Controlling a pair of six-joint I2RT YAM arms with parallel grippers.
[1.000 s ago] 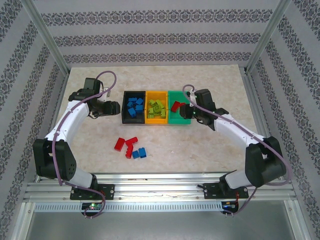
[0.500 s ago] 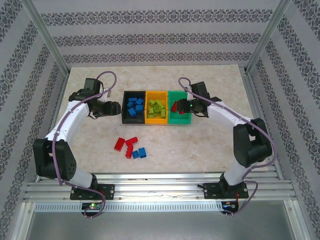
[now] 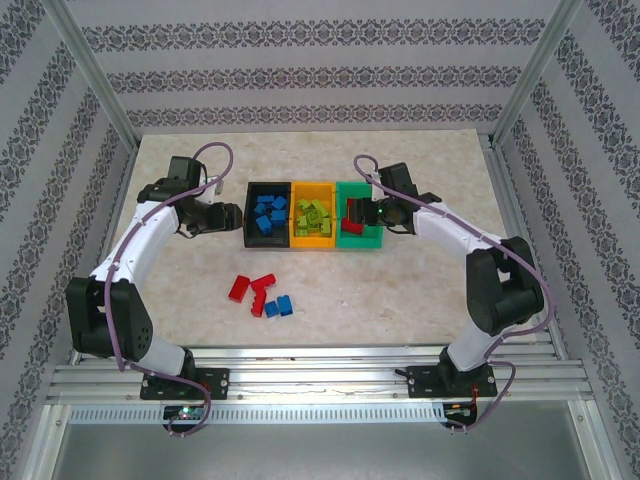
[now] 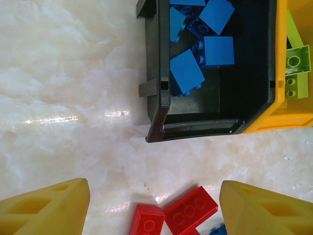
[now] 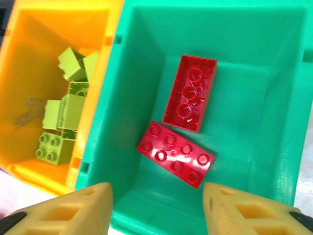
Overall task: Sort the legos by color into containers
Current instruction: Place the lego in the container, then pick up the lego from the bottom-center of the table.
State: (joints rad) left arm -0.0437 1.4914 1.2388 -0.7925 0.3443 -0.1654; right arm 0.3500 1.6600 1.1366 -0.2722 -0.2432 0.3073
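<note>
Three containers stand in a row: a black bin with several blue legos, an orange-yellow bin with several lime legos, and a green bin. Two red legos lie loose on the green bin's floor. My right gripper hangs open above that bin's near end, with nothing between its fingers; it is also in the top view. My left gripper hovers open just left of the black bin, with nothing between its fingers.
Loose bricks lie on the marble table in front of the bins: three red ones and two blue ones. The left wrist view catches the red ones low between my fingers. Aluminium frame posts stand at the corners.
My right gripper reached further over the green bin and went from shut to open. The red brick it held now lies in the bin. The left arm stayed still.
</note>
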